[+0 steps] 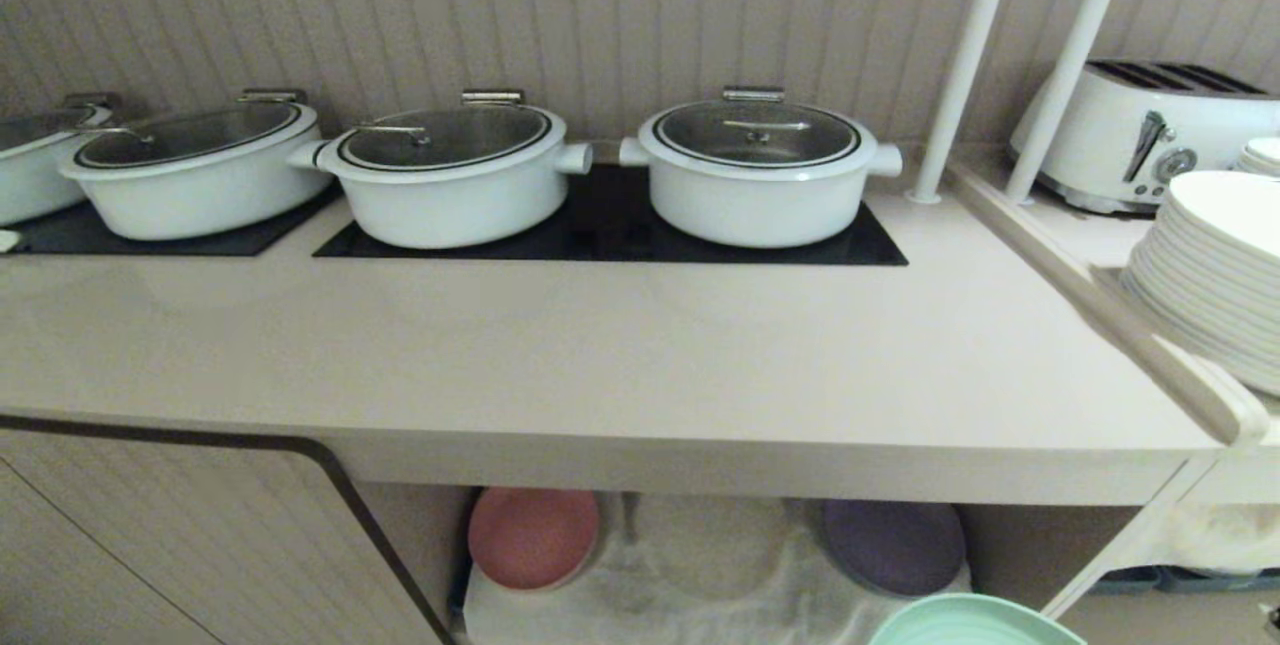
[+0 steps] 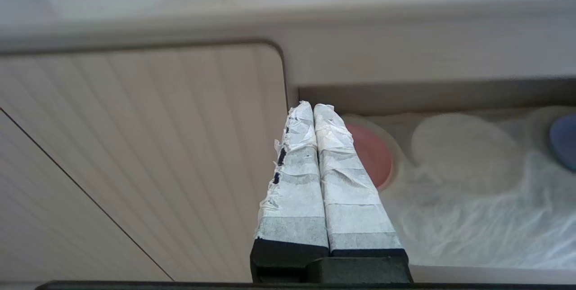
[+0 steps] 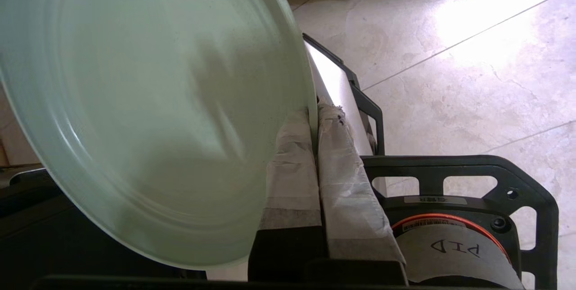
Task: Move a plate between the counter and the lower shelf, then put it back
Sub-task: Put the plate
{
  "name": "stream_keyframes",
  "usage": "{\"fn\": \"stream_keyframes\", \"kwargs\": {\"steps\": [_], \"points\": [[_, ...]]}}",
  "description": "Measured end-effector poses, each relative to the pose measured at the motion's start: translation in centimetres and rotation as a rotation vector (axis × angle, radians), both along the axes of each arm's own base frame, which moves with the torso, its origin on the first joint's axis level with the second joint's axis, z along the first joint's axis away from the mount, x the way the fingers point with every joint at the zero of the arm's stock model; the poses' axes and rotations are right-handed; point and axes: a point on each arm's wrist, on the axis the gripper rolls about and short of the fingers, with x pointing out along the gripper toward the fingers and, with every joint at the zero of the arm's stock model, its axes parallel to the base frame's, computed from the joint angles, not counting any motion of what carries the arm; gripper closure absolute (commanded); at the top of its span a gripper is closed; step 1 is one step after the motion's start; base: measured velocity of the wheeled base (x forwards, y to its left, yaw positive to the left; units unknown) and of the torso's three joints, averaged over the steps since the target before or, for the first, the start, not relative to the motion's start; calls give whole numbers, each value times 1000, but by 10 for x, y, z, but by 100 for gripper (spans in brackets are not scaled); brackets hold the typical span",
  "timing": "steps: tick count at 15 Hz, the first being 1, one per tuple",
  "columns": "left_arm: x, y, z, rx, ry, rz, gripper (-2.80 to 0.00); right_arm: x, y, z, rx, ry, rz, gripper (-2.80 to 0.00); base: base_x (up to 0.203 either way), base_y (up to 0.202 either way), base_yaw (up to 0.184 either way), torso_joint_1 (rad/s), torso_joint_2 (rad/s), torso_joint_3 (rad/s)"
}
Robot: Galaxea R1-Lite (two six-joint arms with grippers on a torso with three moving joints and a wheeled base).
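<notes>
A long beige surface (image 1: pixel 620 365) fills the head view, with white lidded pots (image 1: pixel 760 170) on black hob panels at its back and nothing set on its bare front. Below its front edge, the lower shelf (image 1: pixel 700 555) shows a wrinkled white cloth with a pink plate (image 1: pixel 533 537) and a purple plate (image 1: pixel 893 545) lying on it, and a bare gap between them.

The mint-green plate (image 1: pixel 975 622) is in the air below the surface's front edge, in front of the shelf, only its rim in this view. My reading is that the plate is mid-transfer between shelf and surface; which leg cannot be told, and it has yet to be set down.

The right wrist view alone shows the grip: the right end effector (image 3: pixel 314 121) is clamped tight on the plate's rim, the plate tilted above a tiled floor (image 3: pixel 450 56). The left wrist view alone shows the left end effector (image 2: pixel 313 112), fingers pressed together and empty, parked beside the cabinet door (image 2: pixel 135 155) below the surface.
</notes>
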Motion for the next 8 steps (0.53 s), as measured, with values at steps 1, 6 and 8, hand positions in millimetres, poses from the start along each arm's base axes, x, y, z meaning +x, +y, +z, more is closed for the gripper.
{"fn": "stream_keyframes", "kwargs": {"steps": [1, 6, 8], "points": [[0, 0, 0, 0, 0, 0, 0, 0, 0, 0, 1, -1, 0, 0, 0, 0, 0, 276, -593, -315], [0, 0, 0, 1, 0, 0, 0, 1, 0, 1, 3, -4, 2, 0, 0, 0, 0, 249, -517, -272], [0, 0, 0, 0, 0, 0, 0, 1, 0, 1, 4, -6, 2, 0, 0, 0, 0, 179, -351, -188]]}}
